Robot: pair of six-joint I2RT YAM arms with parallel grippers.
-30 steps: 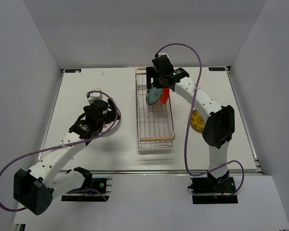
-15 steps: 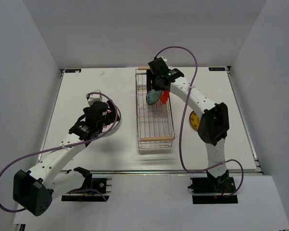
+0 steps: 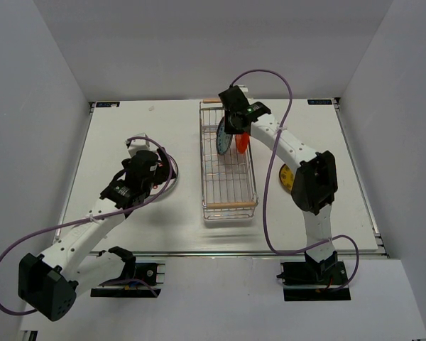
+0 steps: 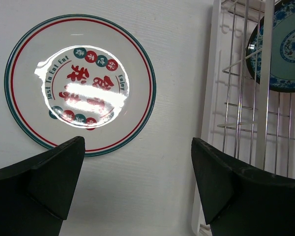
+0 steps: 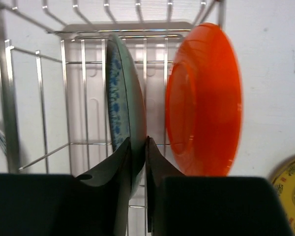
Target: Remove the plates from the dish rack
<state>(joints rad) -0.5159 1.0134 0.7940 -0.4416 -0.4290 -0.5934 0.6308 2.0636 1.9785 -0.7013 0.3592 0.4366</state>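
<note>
The right gripper [image 5: 137, 145] was pinched shut on the rim of the teal plate [image 5: 122, 93], with one finger on each face. That was probably so it could pull the plate up out of the dish rack [image 5: 83, 64]. The teal plate stood on its edge at the far end of the rack. Its painted face looked left, and its thin edge ran along the rack's long side. The orange-red plate [image 5: 204, 98] stood just beside it, turned the same way. The left gripper [image 4: 137, 187] hung wide open and held nothing. Under it, the white plate with red marks [image 4: 81, 83] lay flat on the table [image 4: 152, 206].
</note>
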